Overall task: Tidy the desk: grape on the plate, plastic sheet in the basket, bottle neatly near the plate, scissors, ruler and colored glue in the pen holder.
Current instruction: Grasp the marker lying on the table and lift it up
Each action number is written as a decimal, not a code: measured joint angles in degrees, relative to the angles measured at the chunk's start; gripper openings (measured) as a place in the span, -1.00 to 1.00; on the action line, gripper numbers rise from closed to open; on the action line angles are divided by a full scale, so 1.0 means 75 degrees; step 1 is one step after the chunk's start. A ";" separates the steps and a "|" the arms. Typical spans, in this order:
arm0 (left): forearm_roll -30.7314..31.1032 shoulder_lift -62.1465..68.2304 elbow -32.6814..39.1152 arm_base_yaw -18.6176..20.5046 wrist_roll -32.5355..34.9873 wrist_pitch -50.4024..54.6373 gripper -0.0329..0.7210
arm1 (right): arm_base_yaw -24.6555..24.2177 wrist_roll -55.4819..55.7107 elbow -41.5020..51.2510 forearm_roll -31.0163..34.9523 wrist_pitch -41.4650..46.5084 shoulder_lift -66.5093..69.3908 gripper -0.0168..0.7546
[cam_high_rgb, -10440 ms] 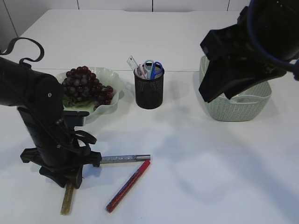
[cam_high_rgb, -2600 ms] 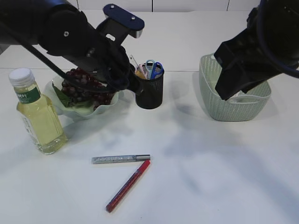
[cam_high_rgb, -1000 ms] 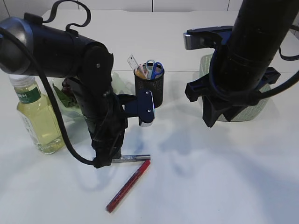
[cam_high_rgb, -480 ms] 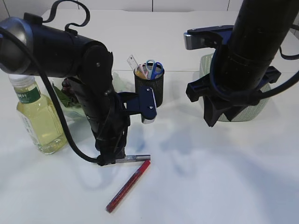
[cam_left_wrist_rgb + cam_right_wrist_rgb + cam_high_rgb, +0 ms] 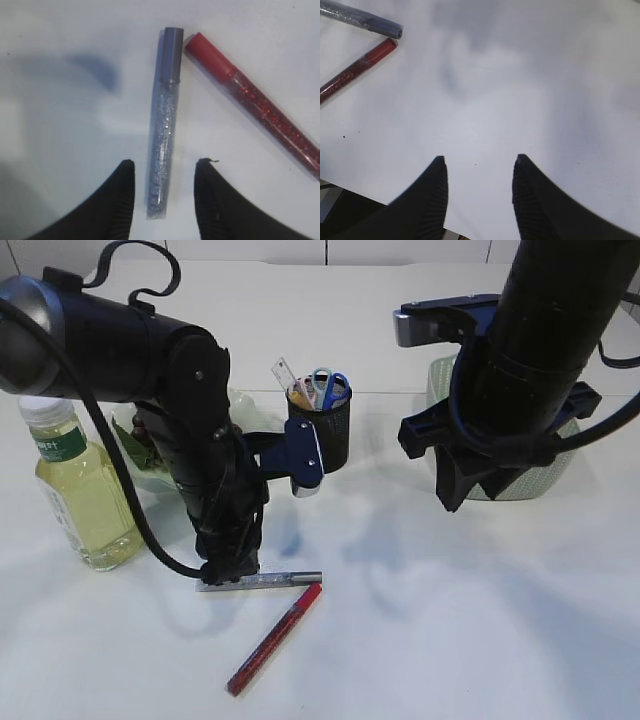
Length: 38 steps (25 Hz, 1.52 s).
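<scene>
A silver glitter glue tube point(image 5: 164, 125) lies flat on the white desk, its cap pointing away from my left gripper point(image 5: 166, 161). That gripper is open and straddles the tube's near end, with a gap on each side. In the exterior view the gripper point(image 5: 228, 575) sits low over the tube's point(image 5: 270, 580) left end. A red glitter glue tube point(image 5: 275, 637) lies at a slant just below, its cap beside the silver cap. My right gripper point(image 5: 480, 158) hangs open and empty over bare desk. Scissors point(image 5: 330, 385) and a ruler point(image 5: 284, 372) stand in the black mesh pen holder point(image 5: 322, 440).
A bottle point(image 5: 75, 490) of yellow liquid stands at the left. The green plate point(image 5: 245, 410) and its grapes are mostly hidden behind my left arm. The green woven basket point(image 5: 540, 475) sits at the right behind my right arm; the plastic sheet is hidden.
My left gripper has opened wider and moved up and to the right, over the silver tube's end. The right arm has moved lower.
</scene>
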 joint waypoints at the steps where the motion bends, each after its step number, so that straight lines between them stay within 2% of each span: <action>1: 0.0000 0.0000 0.0000 0.0000 0.0000 0.0018 -0.12 | 0.0000 0.0000 0.0000 0.0000 0.0000 0.0000 -0.06; 23: 0.0062 0.0418 -0.0035 0.0000 -0.0016 0.0420 -0.12 | 0.0000 0.0198 -0.0461 0.0193 0.0000 0.0173 -0.06; 38: 0.0155 0.0681 -0.0156 0.0000 -0.0016 -0.0029 -0.12 | 0.0000 0.0198 -0.0461 0.0193 0.0000 0.0173 -0.06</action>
